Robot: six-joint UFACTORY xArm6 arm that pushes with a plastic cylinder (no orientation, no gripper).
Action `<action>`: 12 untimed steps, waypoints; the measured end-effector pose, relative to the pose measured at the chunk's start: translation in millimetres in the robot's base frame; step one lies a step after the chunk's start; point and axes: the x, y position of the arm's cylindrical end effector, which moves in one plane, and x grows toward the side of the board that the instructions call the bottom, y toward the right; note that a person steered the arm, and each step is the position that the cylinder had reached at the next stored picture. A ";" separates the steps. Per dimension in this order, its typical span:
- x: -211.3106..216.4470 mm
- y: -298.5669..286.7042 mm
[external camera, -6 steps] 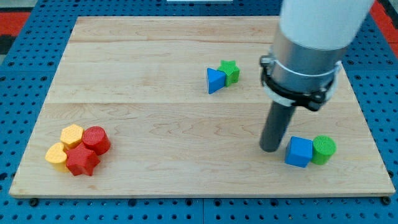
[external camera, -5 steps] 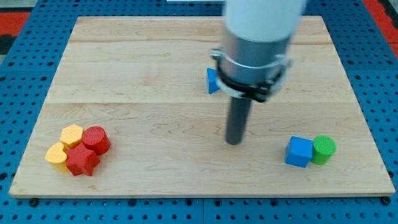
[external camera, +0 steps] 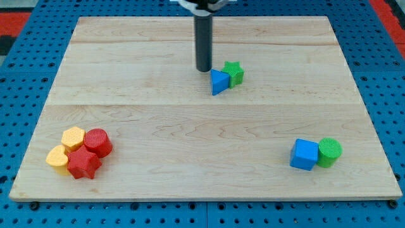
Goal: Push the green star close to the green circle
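Observation:
The green star (external camera: 234, 73) lies above the middle of the wooden board (external camera: 158, 126), touching a blue triangle (external camera: 219, 82) on its left. The green circle (external camera: 329, 152) stands near the view's bottom right, touching a blue cube (external camera: 304, 154) on its left. My tip (external camera: 203, 68) rests on the board just up and left of the blue triangle, close to it, and left of the green star. The star and the circle are far apart.
A cluster of a red circle (external camera: 97, 142), a red star (external camera: 83, 164) and two yellow blocks (external camera: 73, 137) (external camera: 57, 157) sits at the view's bottom left. The board lies on a blue pegboard (external camera: 25, 76).
My tip has swept from beside the blue cube at the bottom right, up and left across the board, to just up-left of the blue triangle. No block has moved.

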 end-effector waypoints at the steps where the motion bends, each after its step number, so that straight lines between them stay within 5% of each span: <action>1: 2.0 19.3; 5: 67.5 104.4; 7: 53.2 129.6; 12: 105.0 154.4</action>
